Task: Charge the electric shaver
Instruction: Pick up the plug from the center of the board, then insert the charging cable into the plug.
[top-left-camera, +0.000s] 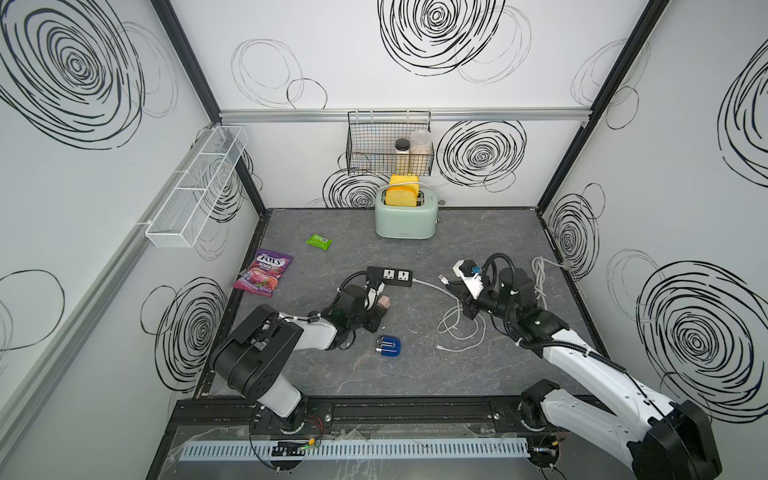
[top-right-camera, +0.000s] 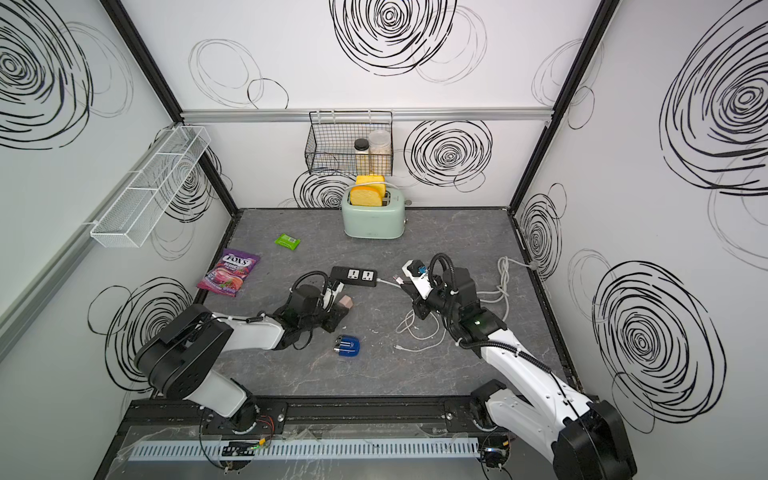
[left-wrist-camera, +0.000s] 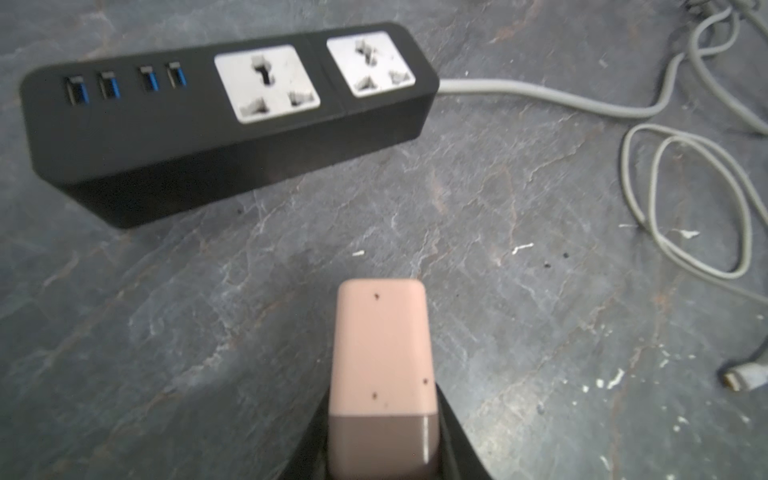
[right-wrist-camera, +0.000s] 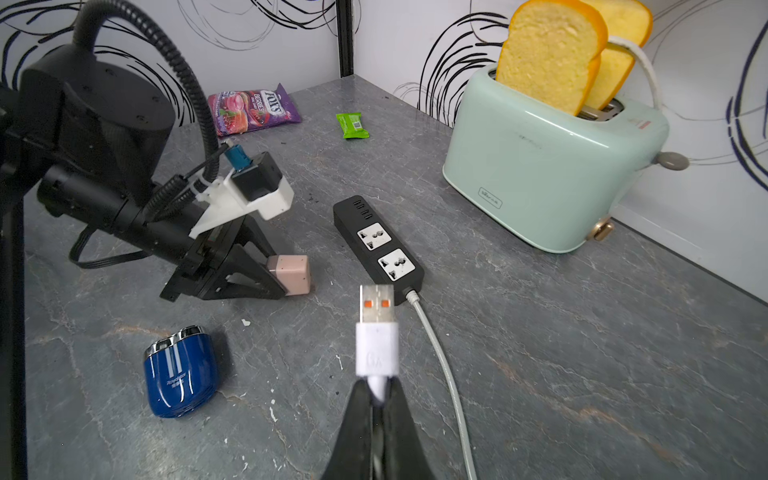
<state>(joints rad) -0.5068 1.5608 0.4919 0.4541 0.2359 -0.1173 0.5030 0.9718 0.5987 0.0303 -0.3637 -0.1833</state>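
Observation:
The electric shaver (top-left-camera: 388, 347) (top-right-camera: 348, 348) (right-wrist-camera: 180, 374), blue with silver heads, lies on the grey table, free of both grippers. My left gripper (top-left-camera: 379, 309) (left-wrist-camera: 382, 415) is shut on a pinkish plug adapter (left-wrist-camera: 380, 345) (right-wrist-camera: 291, 274), held low just in front of the black power strip (top-left-camera: 390, 276) (left-wrist-camera: 228, 112). My right gripper (right-wrist-camera: 378, 388) (top-left-camera: 455, 286) is shut on the white cable just behind its USB plug (right-wrist-camera: 376, 332). The plug's metal end points toward the strip's cord end.
The white cable's loops (top-left-camera: 459, 328) lie on the table under my right arm. A mint toaster (top-left-camera: 405, 220) with bread stands at the back. A purple candy bag (top-left-camera: 264, 272) and a green packet (top-left-camera: 319, 241) lie at the left. A wire basket (top-left-camera: 388, 145) hangs on the back wall.

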